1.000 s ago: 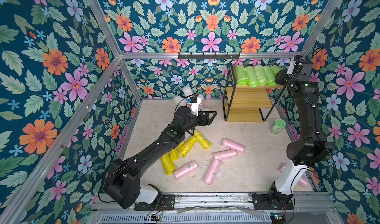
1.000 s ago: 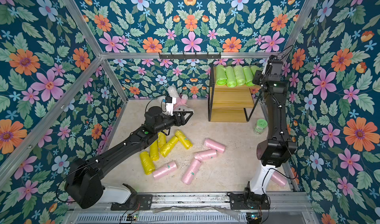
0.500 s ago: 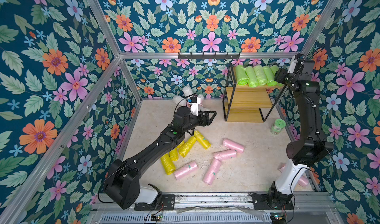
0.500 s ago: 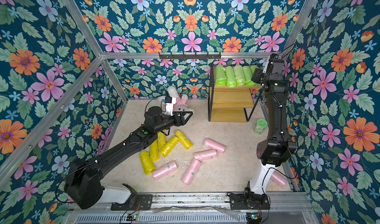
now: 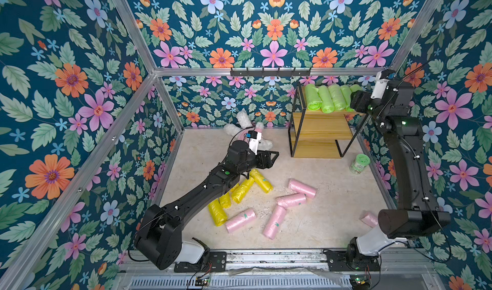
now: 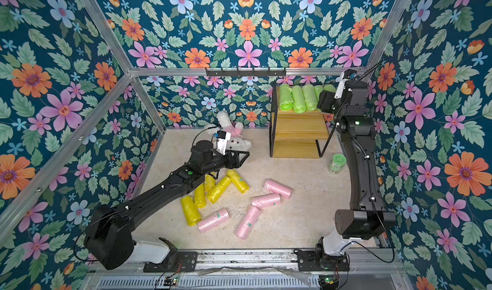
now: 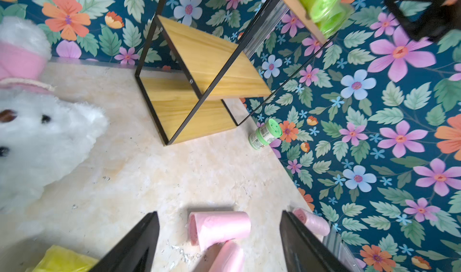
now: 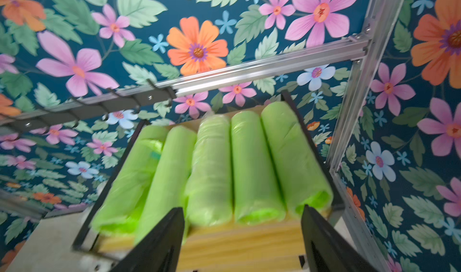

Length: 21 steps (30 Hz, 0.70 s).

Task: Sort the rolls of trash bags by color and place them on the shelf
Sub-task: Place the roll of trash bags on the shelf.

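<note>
Since a second ago the right gripper has spread its jaws wider, and its arm has shifted, while the left arm has kept almost the same place. Those jaws now stand apart with nothing between them, held level with the top board of the shelf. Just ahead of their tips lie the five lime green rolls, side by side and touching along that board, their near ends facing the jaws. Whether a tip touches a roll end I cannot tell, as the wrist picture is blurred there. The two lower boards, below the jaws, are bare. The left gripper hangs above the table with its jaws spread and empty. In the left wrist view a pink roll shows through the gap, but it lies on the table ahead of and below the jaws, not between them. Another pink roll lies past one jaw, near the wall. In both top views the yellow rolls lie in a loose heap behind and beneath these jaws, partly under the arm. The other pink rolls are scattered on the table, well apart from both pairs of jaws. A white plush bear lies just to one side of the left jaws, and a small green jar stands ahead of them beside the foot of the shelf.
</note>
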Motion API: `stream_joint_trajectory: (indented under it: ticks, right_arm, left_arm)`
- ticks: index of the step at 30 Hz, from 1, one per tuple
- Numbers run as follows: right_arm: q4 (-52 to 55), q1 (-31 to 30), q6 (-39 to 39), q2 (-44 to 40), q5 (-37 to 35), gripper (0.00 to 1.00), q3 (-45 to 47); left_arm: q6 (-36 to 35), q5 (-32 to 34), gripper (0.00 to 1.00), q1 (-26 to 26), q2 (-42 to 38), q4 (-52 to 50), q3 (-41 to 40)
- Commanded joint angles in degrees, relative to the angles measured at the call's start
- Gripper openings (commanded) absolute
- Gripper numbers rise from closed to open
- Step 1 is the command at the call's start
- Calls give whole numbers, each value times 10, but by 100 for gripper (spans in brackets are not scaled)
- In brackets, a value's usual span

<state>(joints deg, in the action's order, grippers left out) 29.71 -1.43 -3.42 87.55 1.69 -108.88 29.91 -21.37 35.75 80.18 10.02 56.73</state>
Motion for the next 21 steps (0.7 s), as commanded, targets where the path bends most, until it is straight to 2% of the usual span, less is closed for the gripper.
stream_joint_trajectory:
  ticks: [1,8,13,16,21]
  right_arm:
    - [-73,-35,-15,-65,-25,79,94]
    - [-118,-151,-27,-184,-39,79,295]
    - [-130,-232,-39,-205,-47,78,399]
    - [-131,-254,-38,-209,-33,78,453]
    - [-169,-256,-75,-227,-9,78,569]
  left_arm:
    - [-27,15,82,0,-9,-24,-20]
    - [-60,61,82,-1,-19,-76,-67]
    - [-51,93,82,-1,-25,-84,-103]
    - [-50,117,82,-1,-27,-107,-111]
    - [-37,106,81,0,-32,-104,-126]
